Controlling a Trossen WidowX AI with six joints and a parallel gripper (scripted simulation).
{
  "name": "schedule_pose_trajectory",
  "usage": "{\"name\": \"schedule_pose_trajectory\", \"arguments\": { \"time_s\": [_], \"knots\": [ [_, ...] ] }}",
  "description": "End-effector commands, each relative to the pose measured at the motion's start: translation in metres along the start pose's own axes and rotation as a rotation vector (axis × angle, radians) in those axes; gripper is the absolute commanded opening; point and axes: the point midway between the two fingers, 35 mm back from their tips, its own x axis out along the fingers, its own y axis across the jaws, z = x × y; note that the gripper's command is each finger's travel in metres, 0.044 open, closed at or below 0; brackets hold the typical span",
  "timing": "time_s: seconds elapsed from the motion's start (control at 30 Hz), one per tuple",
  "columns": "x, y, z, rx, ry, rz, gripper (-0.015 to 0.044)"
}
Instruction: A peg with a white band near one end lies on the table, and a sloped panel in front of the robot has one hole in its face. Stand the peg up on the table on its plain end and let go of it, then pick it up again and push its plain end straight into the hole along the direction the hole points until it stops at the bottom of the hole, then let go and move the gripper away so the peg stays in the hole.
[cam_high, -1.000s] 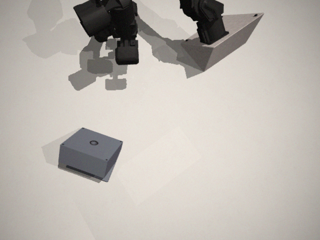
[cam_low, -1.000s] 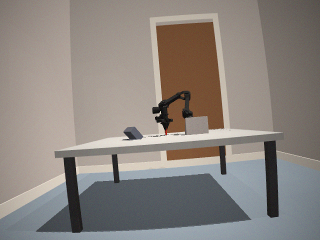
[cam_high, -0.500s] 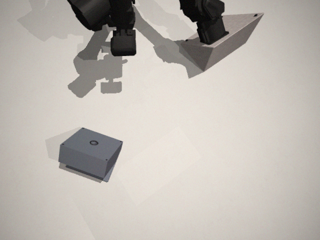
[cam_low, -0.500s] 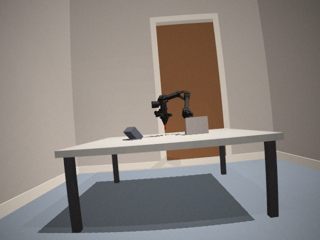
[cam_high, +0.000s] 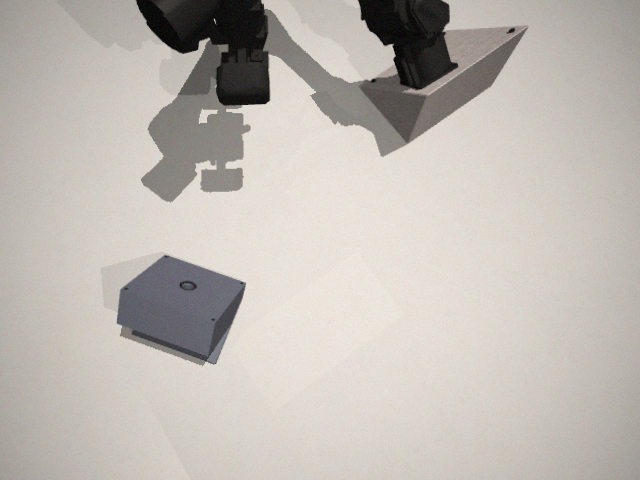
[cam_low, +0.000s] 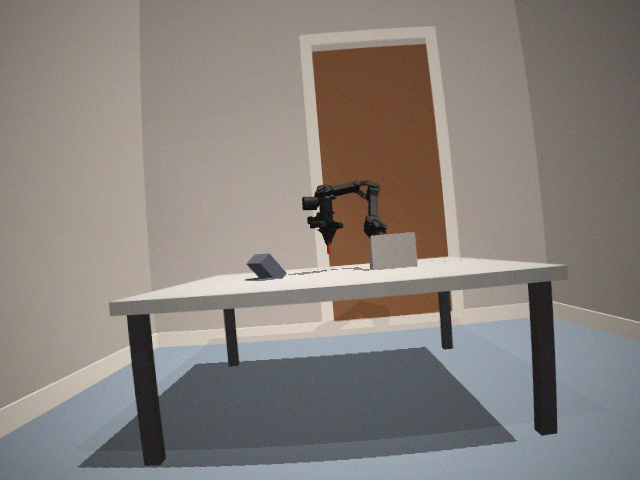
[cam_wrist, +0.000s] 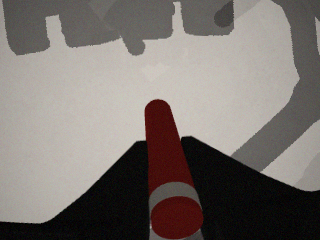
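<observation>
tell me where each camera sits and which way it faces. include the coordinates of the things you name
Top: above the table, looking steeply down; arm and gripper parts show.
Exterior: off beyond the table's edge, facing the arm (cam_low: 373, 204) and door (cam_low: 379, 155).
Wrist: on the arm near the gripper (cam_wrist: 165, 140), looking along its fingers at the red peg (cam_wrist: 165, 150).
Top and exterior share the blue-grey block (cam_high: 180, 299) (cam_low: 266, 264).
</observation>
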Motion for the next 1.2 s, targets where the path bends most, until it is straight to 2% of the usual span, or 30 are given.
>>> {"name": "schedule_pose_trajectory", "arguments": {
  "time_s": [0.0, 1.17],
  "knots": [
    [0.002, 0.008, 0.000, -0.015, 0.002, 0.027, 0.0000],
    [0.013, 0.067, 0.009, -0.106, -0.054, 0.255, 0.0000]
  ]
}}
